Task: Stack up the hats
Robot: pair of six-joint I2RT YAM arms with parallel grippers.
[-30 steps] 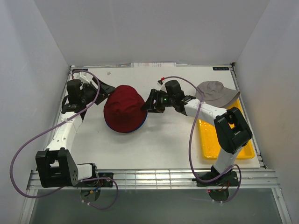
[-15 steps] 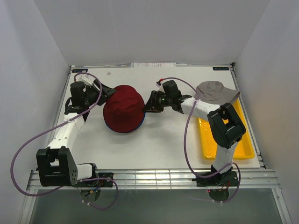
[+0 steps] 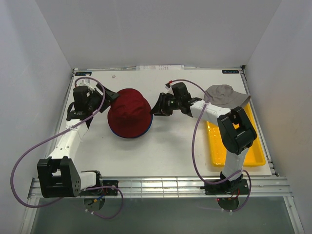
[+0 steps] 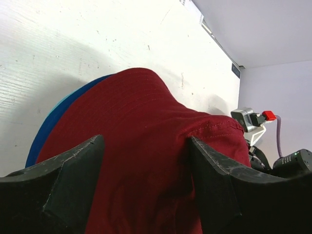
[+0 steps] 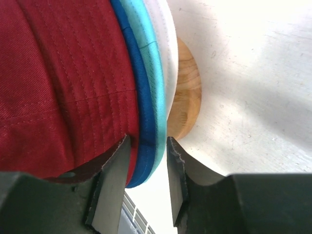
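The right pincer has crept in, nipping the stacked brims; left pincer stays wide around the dark red hat.

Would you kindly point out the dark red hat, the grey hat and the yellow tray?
dark red hat [image 3: 128, 113], top view, crown.
grey hat [image 3: 225, 95], top view, crown.
yellow tray [image 3: 217, 148], top view, bare floor.

The dark red hat sat topmost, flanked by the left gripper and right gripper. The grey hat lay over the far end of the yellow tray.
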